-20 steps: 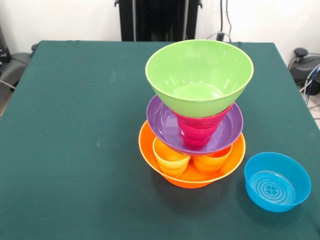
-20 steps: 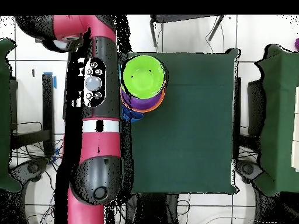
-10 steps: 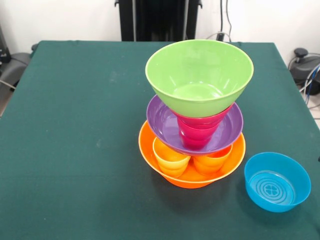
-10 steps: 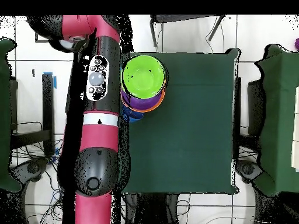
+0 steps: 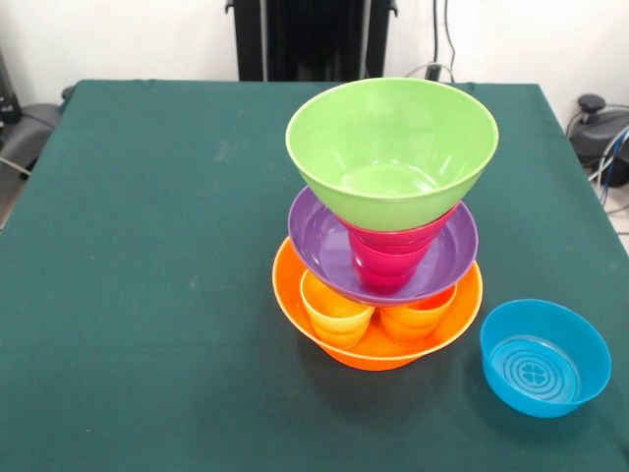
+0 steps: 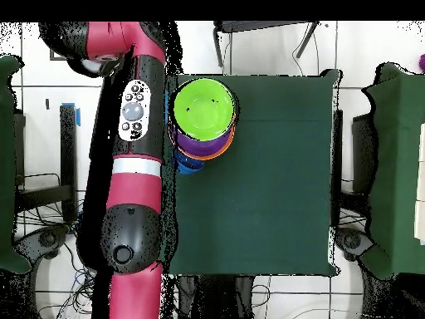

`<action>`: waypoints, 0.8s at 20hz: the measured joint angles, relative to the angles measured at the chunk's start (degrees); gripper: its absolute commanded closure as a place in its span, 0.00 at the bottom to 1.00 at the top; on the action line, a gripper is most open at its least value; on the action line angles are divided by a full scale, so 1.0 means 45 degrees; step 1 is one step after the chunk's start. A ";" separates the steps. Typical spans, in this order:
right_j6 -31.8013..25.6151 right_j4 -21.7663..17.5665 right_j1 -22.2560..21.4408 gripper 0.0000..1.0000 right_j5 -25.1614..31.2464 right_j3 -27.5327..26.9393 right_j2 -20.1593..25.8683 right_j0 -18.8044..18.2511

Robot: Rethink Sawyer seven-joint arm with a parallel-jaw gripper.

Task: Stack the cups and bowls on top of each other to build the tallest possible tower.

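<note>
Standing right of centre in the front view, the tower (image 5: 383, 236): lime green bowl (image 5: 391, 147) over red cups (image 5: 386, 258), purple bowl (image 5: 324, 246), orange bowl (image 5: 378, 346). Light blue bowl (image 5: 543, 356) sits near right. Overhead, the red arm (image 6: 133, 158) lies beside the table (image 6: 274, 208); gripper unseen, jaw state unknowable. No legible writing.

Front view: low, close camera at the table (image 5: 147, 295) edge, angled down across the green cloth, the tower (image 5: 388, 226) filling mid-frame. Overhead view: high, straight down, taking in the whole table (image 6: 266, 199), floor around it and the arm (image 6: 133, 166) alongside. Shared: the tabletop and the tower (image 6: 203, 112).
</note>
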 measured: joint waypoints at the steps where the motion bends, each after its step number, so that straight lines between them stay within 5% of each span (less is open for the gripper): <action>1: 0.0000 0.0073 0.0054 0.00 -0.0066 -0.0002 -0.0044 -0.0004; 16: 0.0000 0.0152 0.0360 0.00 -0.0906 0.0000 -0.0167 -0.0045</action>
